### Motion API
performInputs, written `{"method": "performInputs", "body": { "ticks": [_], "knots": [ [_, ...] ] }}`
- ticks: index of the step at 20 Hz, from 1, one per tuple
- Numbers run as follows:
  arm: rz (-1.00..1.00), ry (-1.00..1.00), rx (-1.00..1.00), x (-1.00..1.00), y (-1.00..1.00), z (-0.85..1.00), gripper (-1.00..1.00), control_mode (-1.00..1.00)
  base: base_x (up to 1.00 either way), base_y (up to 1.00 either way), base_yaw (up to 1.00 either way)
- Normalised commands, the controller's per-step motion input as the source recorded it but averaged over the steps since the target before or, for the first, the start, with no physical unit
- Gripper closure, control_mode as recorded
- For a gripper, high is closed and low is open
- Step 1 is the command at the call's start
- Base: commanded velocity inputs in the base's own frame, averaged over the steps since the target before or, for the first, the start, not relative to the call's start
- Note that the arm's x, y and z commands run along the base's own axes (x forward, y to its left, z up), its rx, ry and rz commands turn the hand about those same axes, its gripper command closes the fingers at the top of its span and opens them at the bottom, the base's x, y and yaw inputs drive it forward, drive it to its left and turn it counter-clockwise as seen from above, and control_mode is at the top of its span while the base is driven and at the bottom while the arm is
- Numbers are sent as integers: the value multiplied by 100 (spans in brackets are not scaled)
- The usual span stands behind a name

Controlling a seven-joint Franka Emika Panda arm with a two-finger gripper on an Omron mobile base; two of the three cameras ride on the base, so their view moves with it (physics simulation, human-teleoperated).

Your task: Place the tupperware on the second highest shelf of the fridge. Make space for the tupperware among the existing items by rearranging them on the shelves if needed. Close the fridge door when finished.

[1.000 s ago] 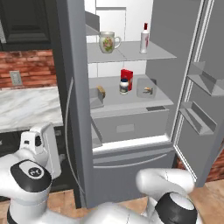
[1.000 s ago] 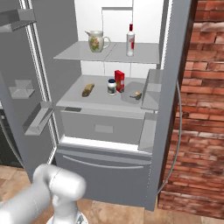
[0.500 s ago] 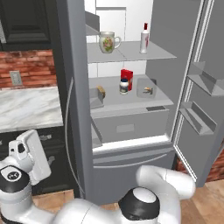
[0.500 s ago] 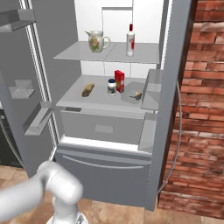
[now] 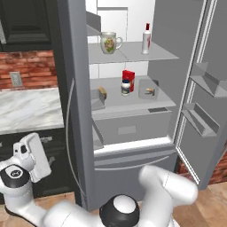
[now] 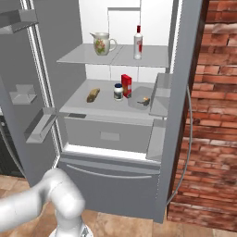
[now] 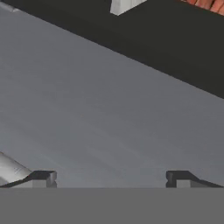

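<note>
The fridge [image 5: 133, 146] stands open, both upper doors swung out. The tupperware [image 5: 148, 91] [image 6: 140, 101], pale grey with an orange piece inside, lies at the right end of the lower shelf [image 5: 133, 104], beside a red box [image 5: 129, 80], a small jar [image 5: 126, 87] and a brown loaf [image 5: 103, 92]. On the shelf above [image 5: 128, 53] stand a cream mug [image 5: 109, 43] and a white bottle with a red cap [image 5: 146, 39]. The right fridge door [image 5: 213, 57] shows its bins. My gripper [image 7: 109, 179] [image 5: 35, 153] is open and holds nothing, low on the left against the left door's grey outer face.
The left door [image 5: 75, 88] juts out between my hand and the shelves. A marble counter [image 5: 26, 108] over dark cabinets lies left of it, with a brick wall [image 6: 213, 115] to the right of the fridge. My arm curls low across the front of the base.
The arm has swung round low in front of the base, and the hand has dropped slightly beside the left door. Nothing in the fridge has moved.
</note>
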Motion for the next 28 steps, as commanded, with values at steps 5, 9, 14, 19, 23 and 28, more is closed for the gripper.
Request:
{"method": "performInputs", "body": {
  "ticks": [5, 9, 14, 19, 23, 28],
  "knots": [
    [-4, 2, -5, 88, 13, -15, -100, -100, 0, 0, 0],
    [-16, 0, -3, 60, -4, -12, -100, -100, 0, 0, 0],
    [-14, 0, 0, 6, -83, -12, -100, -100, 0, 0, 0],
    [-11, 0, 1, 0, -100, -3, -100, -100, 0, 0, 0],
    [-4, -3, 7, 0, -100, 0, -100, -100, 0, 0, 0],
    [0, -8, 13, 0, -100, 0, -100, -100, 0, 0, 0]
  ]
}}
